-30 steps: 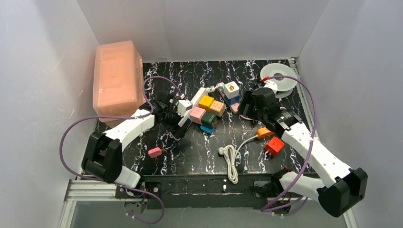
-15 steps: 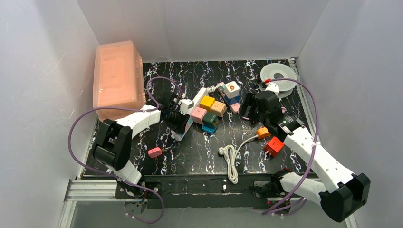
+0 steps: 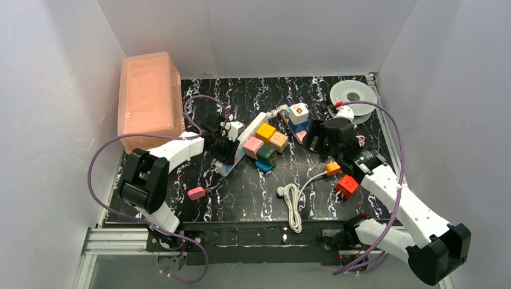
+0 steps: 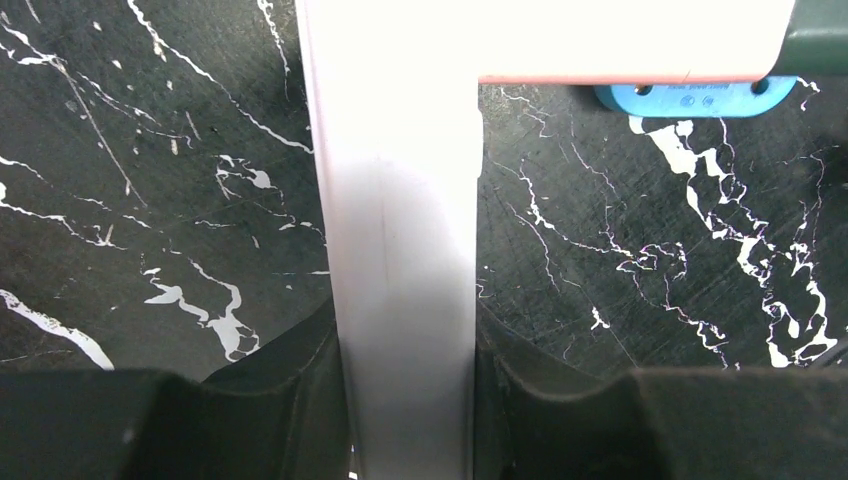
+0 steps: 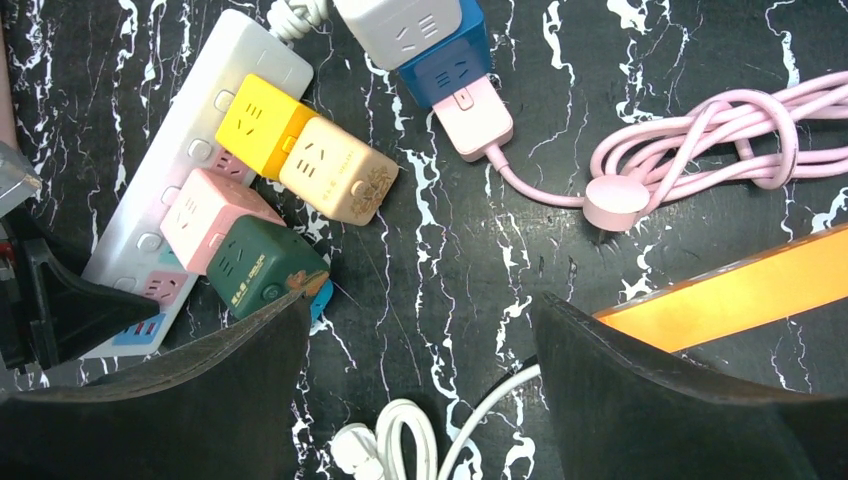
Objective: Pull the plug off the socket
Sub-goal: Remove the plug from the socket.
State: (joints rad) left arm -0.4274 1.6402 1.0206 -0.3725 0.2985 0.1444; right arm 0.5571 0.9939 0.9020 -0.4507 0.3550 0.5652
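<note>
Left of table [image 3: 241, 198] centre, slanting from 7 o'clock up to 1 o'clock: socket [image 3: 258, 119], a long white bar with rounded ends, small white switches in a row down 1 edge, pastel pink and blue outlet faces showing near the 7 o'clock end [image 5: 140, 215], white cord [image 5: 300, 12] leaving the 1 o'clock end. Seated along its 4 o'clock side, 4 cube plugs: yellow cube [image 5: 255, 115] with beige cube [image 5: 335, 170] joined on, pink cube [image 5: 205, 215] with dark green cube [image 5: 265, 265] joined on. Left gripper [image 4: 408, 400] clamped across the bar's 7 o'clock part, 1 finger flush against each long side. Right gripper [image 5: 420, 400] at 3 o'clock of the cubes, apart from them, jaws wide, nothing between.
</note>
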